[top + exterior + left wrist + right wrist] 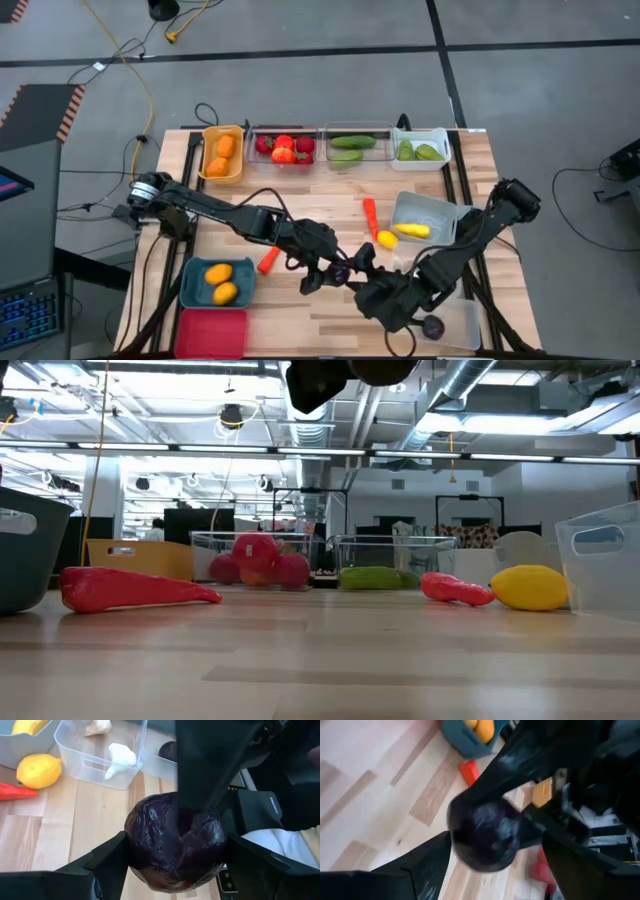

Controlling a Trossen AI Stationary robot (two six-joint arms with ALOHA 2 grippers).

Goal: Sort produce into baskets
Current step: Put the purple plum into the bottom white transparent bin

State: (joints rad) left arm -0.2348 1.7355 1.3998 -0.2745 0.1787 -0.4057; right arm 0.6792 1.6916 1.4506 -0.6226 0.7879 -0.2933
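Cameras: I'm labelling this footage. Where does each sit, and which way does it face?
High view: above the table, looking straight down; both arms, left end effector and right end effector close together.
Low view: table height, looking level toward the room; dark arm part overhead.
Left wrist view: on that wrist, looking past its fingers clamping a purple vegetable.
Right wrist view: on that wrist, its fingers flanking the same vegetable, which both wrist views share.

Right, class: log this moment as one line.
place: mid-table | left gripper: holds purple vegetable | right gripper: fingers open around it
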